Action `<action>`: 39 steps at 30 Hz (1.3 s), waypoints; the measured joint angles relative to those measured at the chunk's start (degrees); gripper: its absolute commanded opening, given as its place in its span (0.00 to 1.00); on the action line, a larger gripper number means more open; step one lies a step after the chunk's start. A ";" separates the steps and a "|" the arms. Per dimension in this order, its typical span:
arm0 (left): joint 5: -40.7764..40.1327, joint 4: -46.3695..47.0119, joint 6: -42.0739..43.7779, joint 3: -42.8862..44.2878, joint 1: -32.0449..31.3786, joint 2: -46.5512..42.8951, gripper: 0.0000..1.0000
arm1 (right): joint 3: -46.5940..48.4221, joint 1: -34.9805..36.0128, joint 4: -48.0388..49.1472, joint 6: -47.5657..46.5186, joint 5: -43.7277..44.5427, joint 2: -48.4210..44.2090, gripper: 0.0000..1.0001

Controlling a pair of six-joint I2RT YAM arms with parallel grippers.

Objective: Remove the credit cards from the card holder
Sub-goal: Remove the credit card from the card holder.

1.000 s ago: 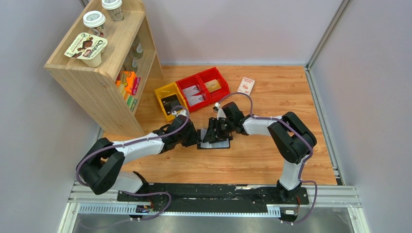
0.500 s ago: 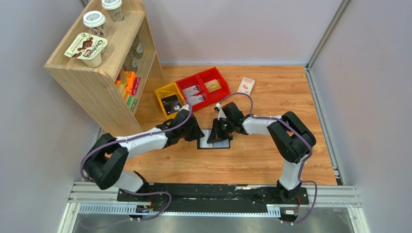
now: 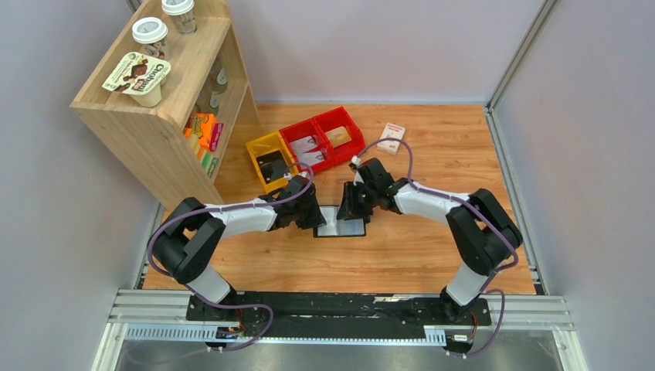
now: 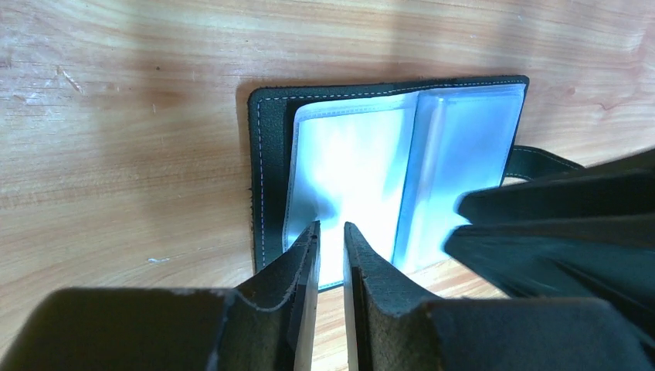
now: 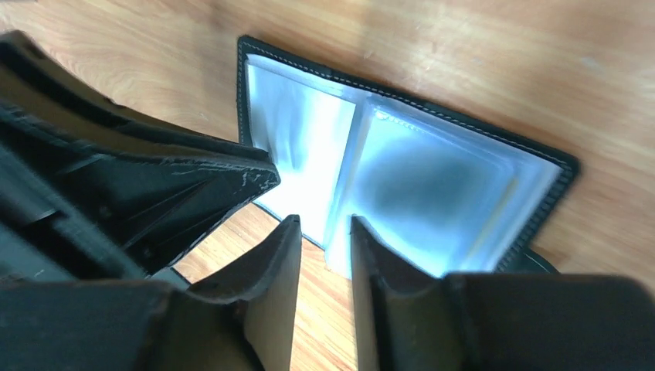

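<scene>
The black card holder lies open and flat on the wooden table, its bluish-grey pockets facing up and glaring white. Its black closing tab sticks out on the right side. No credit cards show in the pockets. My left gripper sits at the holder's left edge; its jaws are narrowly open, with the holder's edge and wood showing between them. My right gripper hovers at the holder's far right edge, open and holding nothing. The holder lies just beyond its fingertips.
A yellow bin and two red bins stand behind the holder; the far red one holds a flat tan piece. A white-and-red small box lies at the back. A wooden shelf stands at the left.
The holder's raised flap has come down and it now lies flat. The right gripper drew back toward the far edge, its jaws closing then parting again. The left arm shifted right.
</scene>
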 measured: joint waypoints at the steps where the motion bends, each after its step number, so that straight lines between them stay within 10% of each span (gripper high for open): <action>1: 0.02 0.09 -0.07 -0.13 0.00 0.00 0.25 | 0.13 0.00 -1.25 -0.59 1.97 -1.66 0.42; 10: 0.17 0.83 -0.35 -0.52 0.00 -0.02 0.25 | 2.03 0.02 -6.32 -3.61 11.45 -7.19 0.63; 39: 0.85 1.95 -0.37 -0.98 0.02 -0.02 0.24 | 2.03 1.22 -7.43 -3.80 12.20 -3.50 0.54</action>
